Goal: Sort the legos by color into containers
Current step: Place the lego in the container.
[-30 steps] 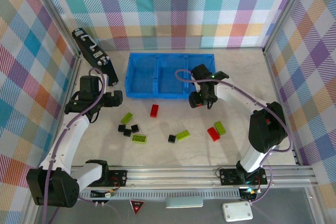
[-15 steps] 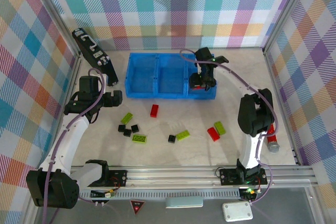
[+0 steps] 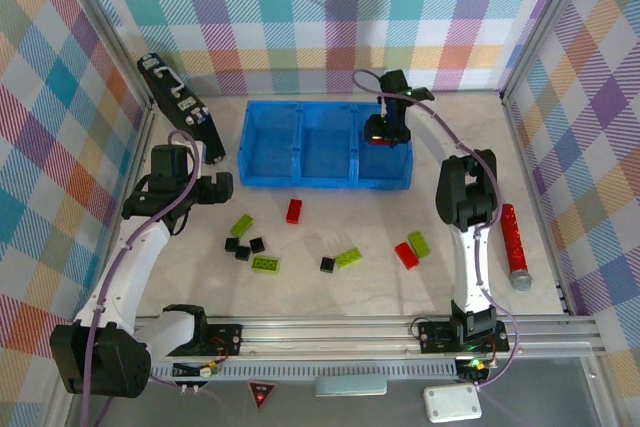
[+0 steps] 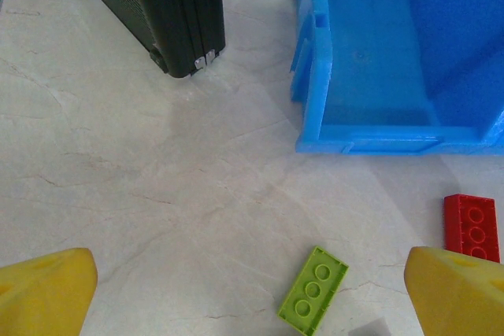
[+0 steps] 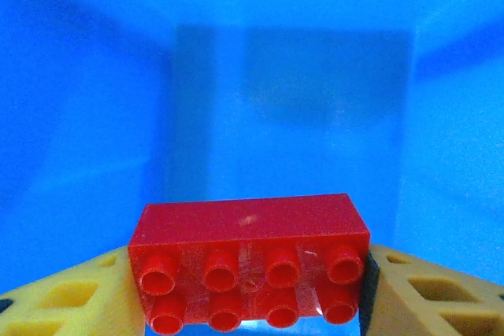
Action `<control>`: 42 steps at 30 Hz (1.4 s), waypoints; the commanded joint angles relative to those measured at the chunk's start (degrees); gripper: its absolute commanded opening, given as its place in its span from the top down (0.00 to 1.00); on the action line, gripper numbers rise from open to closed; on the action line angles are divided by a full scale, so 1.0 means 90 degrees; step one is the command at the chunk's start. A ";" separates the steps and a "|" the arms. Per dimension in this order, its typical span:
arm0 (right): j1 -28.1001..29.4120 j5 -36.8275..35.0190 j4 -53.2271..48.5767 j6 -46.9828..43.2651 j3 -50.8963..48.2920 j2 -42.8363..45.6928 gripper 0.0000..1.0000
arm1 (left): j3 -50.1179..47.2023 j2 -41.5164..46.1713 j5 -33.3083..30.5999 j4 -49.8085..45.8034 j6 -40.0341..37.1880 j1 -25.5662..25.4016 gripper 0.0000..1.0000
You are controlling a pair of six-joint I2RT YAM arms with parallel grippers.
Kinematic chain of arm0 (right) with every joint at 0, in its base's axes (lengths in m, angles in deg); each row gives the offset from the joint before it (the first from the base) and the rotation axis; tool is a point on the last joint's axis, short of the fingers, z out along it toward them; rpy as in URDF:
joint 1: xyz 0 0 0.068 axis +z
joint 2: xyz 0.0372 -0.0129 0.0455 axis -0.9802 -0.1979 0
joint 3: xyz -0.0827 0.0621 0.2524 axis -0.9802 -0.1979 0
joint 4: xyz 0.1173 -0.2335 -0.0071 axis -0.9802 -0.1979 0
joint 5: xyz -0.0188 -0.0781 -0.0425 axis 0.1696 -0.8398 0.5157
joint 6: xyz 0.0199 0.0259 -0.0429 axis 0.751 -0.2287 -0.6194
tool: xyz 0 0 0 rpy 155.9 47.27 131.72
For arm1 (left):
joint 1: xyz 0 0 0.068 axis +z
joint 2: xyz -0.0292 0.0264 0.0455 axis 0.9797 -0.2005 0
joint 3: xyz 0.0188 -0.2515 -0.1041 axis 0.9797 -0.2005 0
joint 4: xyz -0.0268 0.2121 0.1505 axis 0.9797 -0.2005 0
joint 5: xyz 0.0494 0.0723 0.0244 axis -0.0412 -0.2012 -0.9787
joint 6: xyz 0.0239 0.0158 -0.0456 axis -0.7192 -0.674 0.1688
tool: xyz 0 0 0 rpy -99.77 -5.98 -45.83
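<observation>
My right gripper (image 3: 384, 133) hangs over the right compartment of the blue bin (image 3: 300, 179), the containers, shut on a red lego (image 3: 377, 138). The right wrist view shows that red brick (image 5: 248, 261) studs-forward between the yellow fingers (image 5: 71, 300), with blue bin walls (image 5: 276, 76) behind it. My left gripper (image 3: 222, 187) stands open left of the bin, nothing between its fingers (image 4: 47, 293). Below it lie a lime green brick (image 4: 313, 291) and a red brick (image 4: 471, 227). More red (image 3: 406, 254), green (image 3: 266, 264) and black (image 3: 327, 264) legos lie scattered on the table.
A black flat panel (image 3: 180, 107) with white marks leans at the left wall, close to the bin's left end (image 4: 315, 60). A red studded rod (image 3: 515, 245) lies at the right of the table. Plaid walls enclose the area on three sides.
My right arm has swung from the bin's front edge to over the right compartment, carrying the red brick. The left arm has stayed still.
</observation>
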 commanded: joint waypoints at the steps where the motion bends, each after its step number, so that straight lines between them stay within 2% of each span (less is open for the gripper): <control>1: -0.0036 0.0020 -0.0018 0.0018 0.0563 -0.0417 0.38 | -0.0115 -0.0020 -0.0082 0.0176 -0.0072 -0.0025 0.00; 8: -0.0035 -0.0141 0.0190 0.0070 0.1385 -0.1208 0.38 | -0.0116 -0.0091 -0.0106 0.0197 -0.0082 -0.0026 0.00; 16: -0.0036 -0.0603 0.0624 0.0054 0.1555 -0.1594 0.37 | -0.0120 -0.0107 -0.0124 0.0205 -0.0101 -0.0021 0.00; 31: 0.0022 -0.1460 0.0827 -0.0094 0.1547 -0.1688 0.32 | -0.0116 -0.0048 -0.0105 0.0190 -0.0111 -0.0026 0.00; 35: 0.0093 -0.1619 0.0831 -0.0149 0.1552 -0.1718 0.24 | -0.0116 -0.0040 -0.0068 0.0175 -0.0111 -0.0025 0.00; 42: 0.0201 -0.1916 0.0802 -0.0189 0.1518 -0.1585 0.22 | -0.0135 -0.0013 0.0012 0.0209 -0.0111 -0.0027 0.00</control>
